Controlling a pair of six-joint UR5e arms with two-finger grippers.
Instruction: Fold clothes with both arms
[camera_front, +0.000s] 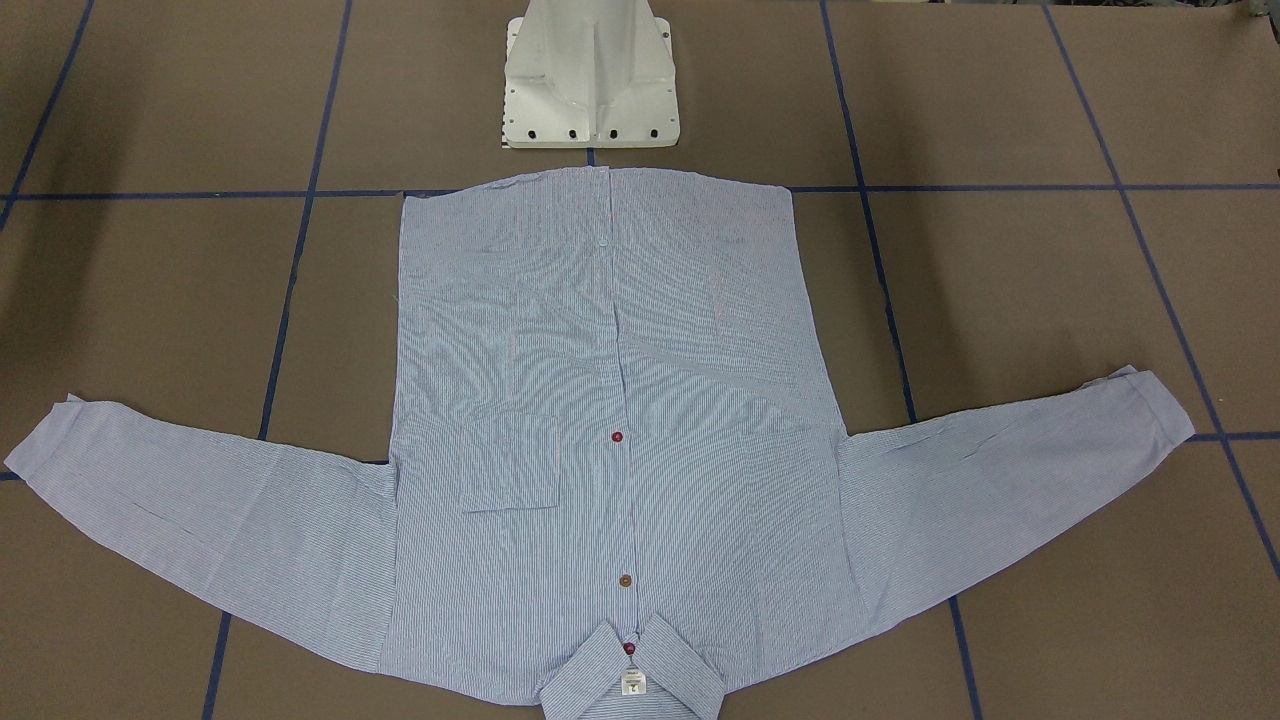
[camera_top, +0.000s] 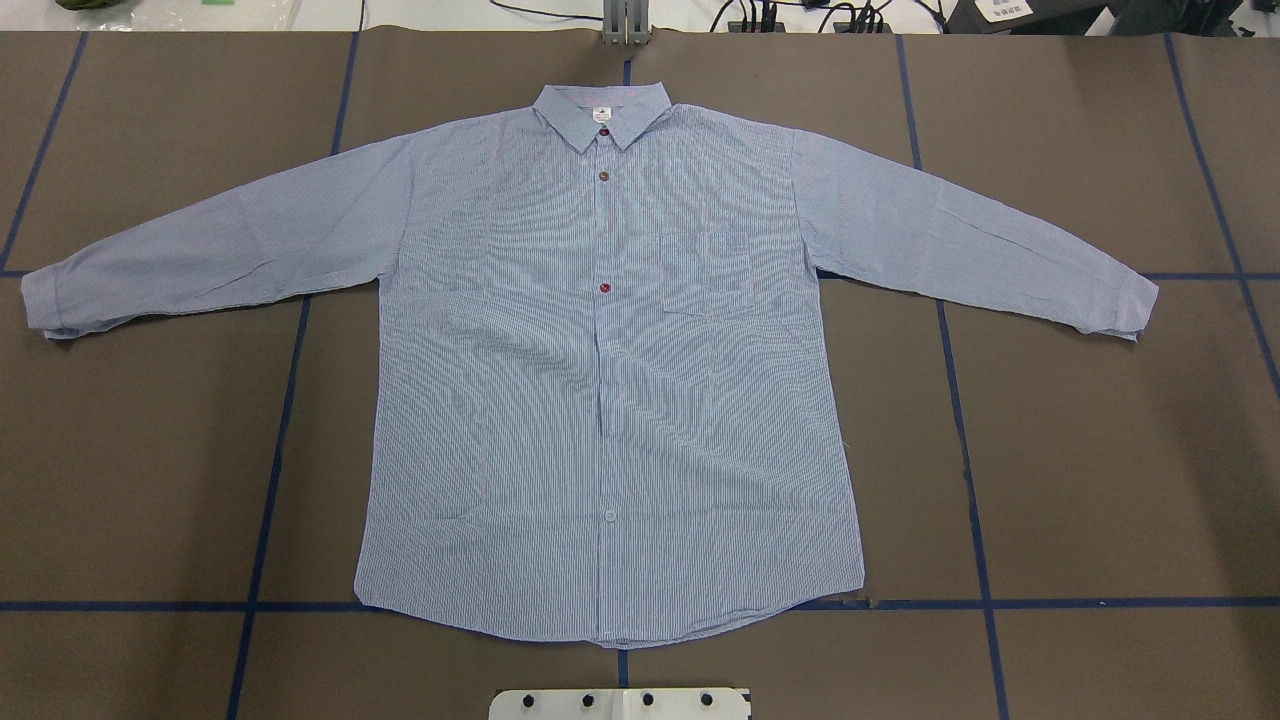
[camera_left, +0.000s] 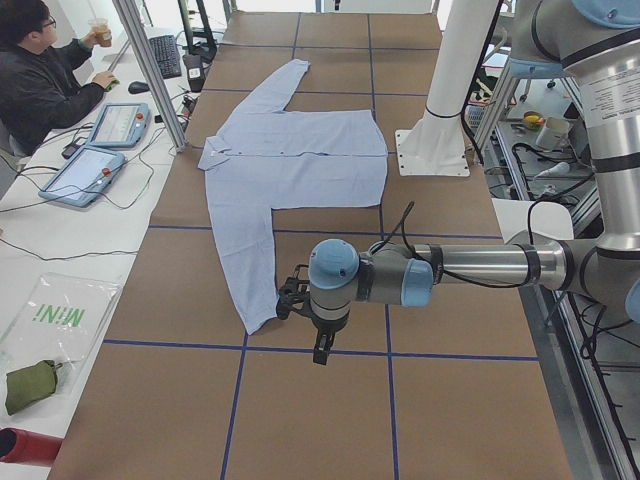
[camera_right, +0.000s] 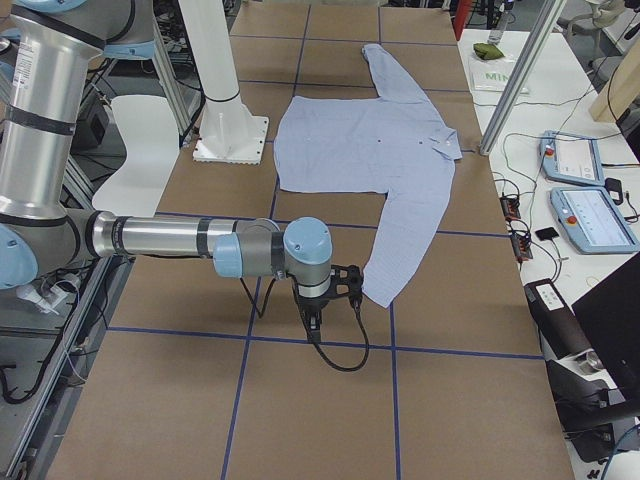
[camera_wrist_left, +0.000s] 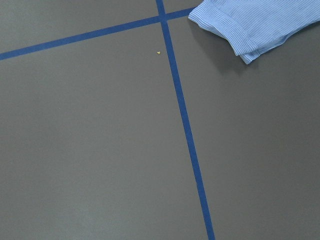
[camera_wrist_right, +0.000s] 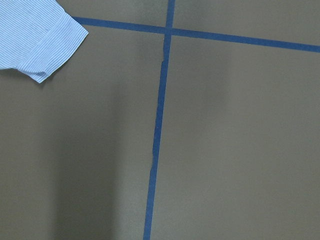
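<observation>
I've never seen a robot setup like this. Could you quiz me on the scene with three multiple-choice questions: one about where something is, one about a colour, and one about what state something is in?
1. Relative to the robot's white base, where is the shirt's collar?
A. Right beside the base
B. At the shirt's far end from the base
C. Tucked under a sleeve

2. What colour are the tape lines on the table?
A. Red
B. Yellow
C. Blue

3. How does the shirt lie?
A. Flat, front up, sleeves spread out
B. Folded in half
C. Crumpled in a heap

Answers:
1 B: the hem lies nearest the base, and the collar is at the opposite end.
2 C: blue lines form a grid on the brown surface.
3 A: both sleeves stretch out sideways and the buttons face up.
</observation>
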